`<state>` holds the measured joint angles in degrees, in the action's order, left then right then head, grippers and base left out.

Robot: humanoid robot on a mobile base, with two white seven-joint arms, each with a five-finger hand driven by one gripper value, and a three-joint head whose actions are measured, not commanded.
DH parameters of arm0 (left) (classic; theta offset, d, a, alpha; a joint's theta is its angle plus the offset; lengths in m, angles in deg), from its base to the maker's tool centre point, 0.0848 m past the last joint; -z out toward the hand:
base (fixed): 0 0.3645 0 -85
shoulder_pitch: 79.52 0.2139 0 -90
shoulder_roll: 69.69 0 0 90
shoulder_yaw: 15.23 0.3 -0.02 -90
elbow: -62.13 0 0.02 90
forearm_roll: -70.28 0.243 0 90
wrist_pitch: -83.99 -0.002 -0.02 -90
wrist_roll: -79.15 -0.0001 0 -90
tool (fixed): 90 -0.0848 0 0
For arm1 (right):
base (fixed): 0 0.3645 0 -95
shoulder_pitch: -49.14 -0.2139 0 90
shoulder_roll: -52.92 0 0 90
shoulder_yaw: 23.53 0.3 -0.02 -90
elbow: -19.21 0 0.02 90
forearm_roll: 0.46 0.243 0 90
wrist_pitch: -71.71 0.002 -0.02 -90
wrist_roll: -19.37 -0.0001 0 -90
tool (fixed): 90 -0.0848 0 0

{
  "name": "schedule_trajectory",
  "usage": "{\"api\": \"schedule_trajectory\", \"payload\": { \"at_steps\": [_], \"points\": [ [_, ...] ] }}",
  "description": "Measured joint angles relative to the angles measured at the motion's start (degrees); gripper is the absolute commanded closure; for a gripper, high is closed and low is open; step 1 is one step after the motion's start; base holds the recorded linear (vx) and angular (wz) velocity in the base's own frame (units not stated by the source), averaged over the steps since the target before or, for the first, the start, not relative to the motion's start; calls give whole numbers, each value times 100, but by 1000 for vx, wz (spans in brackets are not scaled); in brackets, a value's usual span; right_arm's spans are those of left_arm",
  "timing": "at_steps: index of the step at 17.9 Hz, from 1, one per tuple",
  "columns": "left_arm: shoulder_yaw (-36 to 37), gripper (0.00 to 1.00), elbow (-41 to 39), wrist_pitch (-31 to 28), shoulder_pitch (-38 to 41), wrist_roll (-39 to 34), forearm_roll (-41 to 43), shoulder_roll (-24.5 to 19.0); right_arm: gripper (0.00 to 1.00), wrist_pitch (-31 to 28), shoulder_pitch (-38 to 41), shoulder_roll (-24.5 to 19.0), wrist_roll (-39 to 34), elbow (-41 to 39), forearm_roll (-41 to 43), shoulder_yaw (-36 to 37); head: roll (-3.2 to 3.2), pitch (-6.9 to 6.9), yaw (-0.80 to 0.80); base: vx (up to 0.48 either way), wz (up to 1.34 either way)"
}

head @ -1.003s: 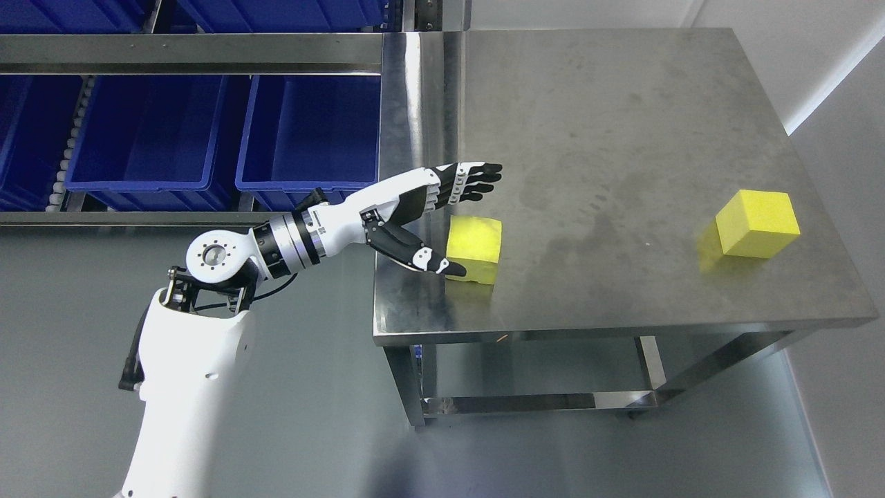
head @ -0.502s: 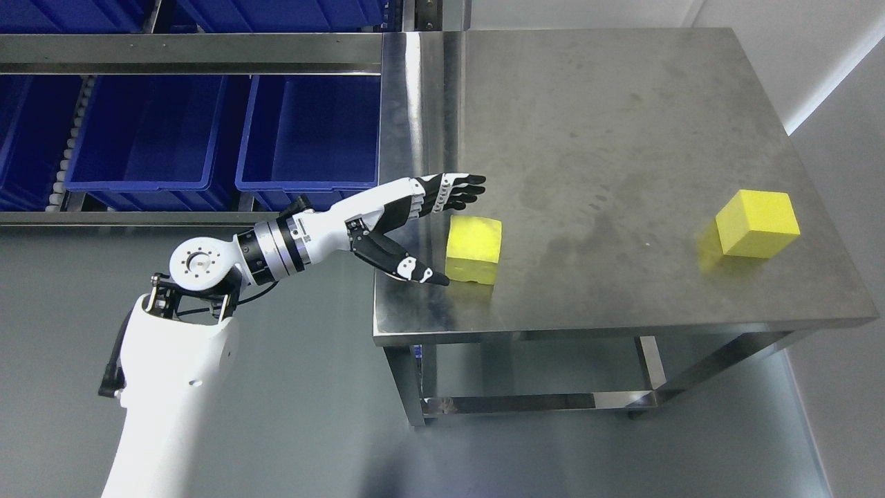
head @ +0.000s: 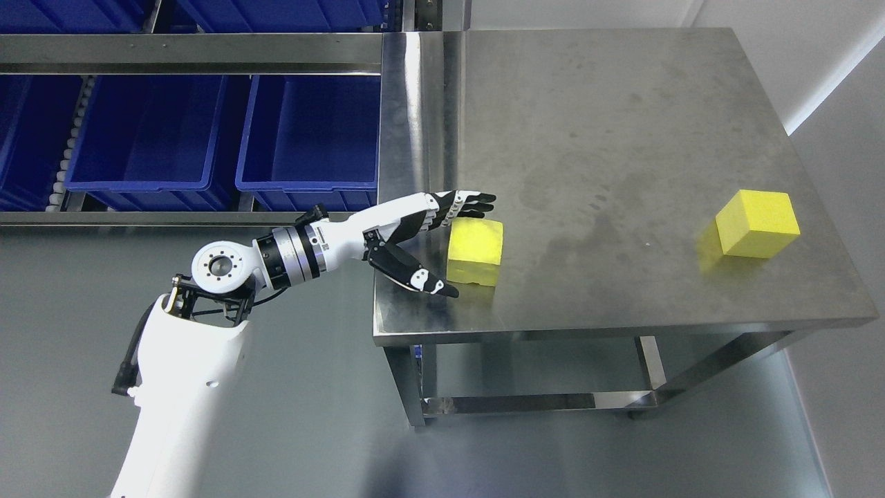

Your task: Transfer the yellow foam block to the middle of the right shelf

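Note:
A yellow foam block [head: 476, 250] lies near the front left corner of the steel table [head: 622, 138]. My left hand [head: 464, 245] is open around the block's left side: its fingers [head: 467, 202] reach along the block's far edge and the thumb [head: 420, 278] points past its near left corner. I cannot tell whether they touch the foam. A second yellow foam block [head: 758, 223] sits near the table's right edge. The right arm is out of view.
Left of the table stands a metal rack [head: 193, 54] holding blue bins [head: 308, 131] on roller rails. Grey floor lies below the table's front edge, and a white wall runs at the right.
The left hand drew back to the left, then moved forward and lower again, so the fingers now lie at the near block's far edge. Both blocks stay put.

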<state>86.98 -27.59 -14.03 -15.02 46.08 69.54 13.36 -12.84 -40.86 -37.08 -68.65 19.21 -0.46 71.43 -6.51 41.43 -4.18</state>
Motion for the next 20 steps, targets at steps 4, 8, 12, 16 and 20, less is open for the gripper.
{"api": "schedule_trajectory", "payload": {
  "at_steps": [4,8,12,16,20],
  "points": [
    [43,19,87,2,0,4,39,18,0,0,0,0,0,0,0,0,0,0,0,0,0],
    [43,69,176,2,-3,20,58,23,0,0,0,0,0,0,0,0,0,0,0,0,0],
    [-218,87,264,8,16,46,67,155,0,0,0,0,0,0,0,0,0,0,0,0,0],
    [-532,87,327,199,9,38,63,324,0,0,0,0,0,0,0,-1,0,0,0,0,0],
    [-762,83,364,563,-305,-1031,-767,448,0,1,0,0,0,0,0,-1,0,0,0,0,0]
  ]
}}
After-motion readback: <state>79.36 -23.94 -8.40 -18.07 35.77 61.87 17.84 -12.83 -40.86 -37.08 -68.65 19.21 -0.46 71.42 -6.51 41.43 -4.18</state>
